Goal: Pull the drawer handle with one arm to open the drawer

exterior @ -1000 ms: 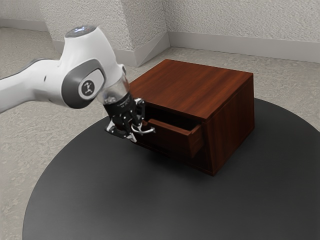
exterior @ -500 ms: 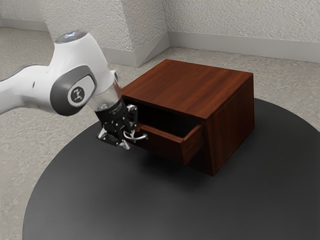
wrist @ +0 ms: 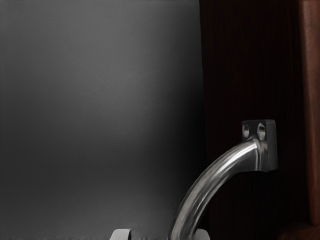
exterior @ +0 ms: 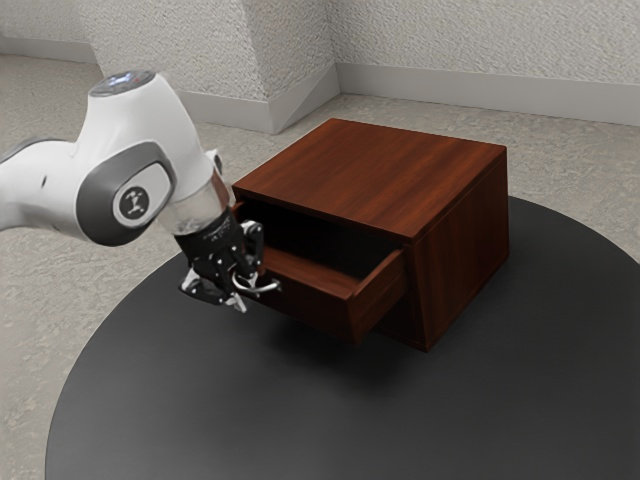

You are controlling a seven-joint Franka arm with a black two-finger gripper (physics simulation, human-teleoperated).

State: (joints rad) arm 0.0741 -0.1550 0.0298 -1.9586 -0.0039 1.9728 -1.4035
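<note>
Pale speckled carpet [exterior: 60, 270] covers the floor, and rough white walls [exterior: 200, 40] with a light baseboard [exterior: 480, 88] close off the back of the room. On the carpet stands a round black bench [exterior: 300, 420].

Reading the exterior view as a clock face centred on the bench, a dark reddish wooden cabinet [exterior: 375, 175] sits toward 1 o'clock. It is upright, and its base rests flat on the black top. Its single drawer [exterior: 378, 292] stands partly open. It juts out of the cabinet toward 8 o'clock and leaves a dark gap under the cabinet's top panel. The drawer hangs level above the bench, with a shadow beneath it.

A white arm [exterior: 110, 185] with grey joint caps comes in from 9 o'clock and bends down to the drawer's front. Its black end effector [exterior: 240, 290] is at the 8 o'clock end of the drawer, closed on the curved metal handle [exterior: 258, 287]. The fingers grip the bar from two sides, and the hand sits just above the bench without touching it.

From the wrist, the handle [wrist: 215, 180] shows as a polished steel arc. One end is fixed to the dark drawer front [wrist: 240, 65] by a small square plate [wrist: 260, 144] with two screw holes. Two pale fingertips [wrist: 121, 234] sit either side of the bar where it nears the hand. Beyond the drawer's edge lies the grey blur of the bench [wrist: 100, 100].
</note>
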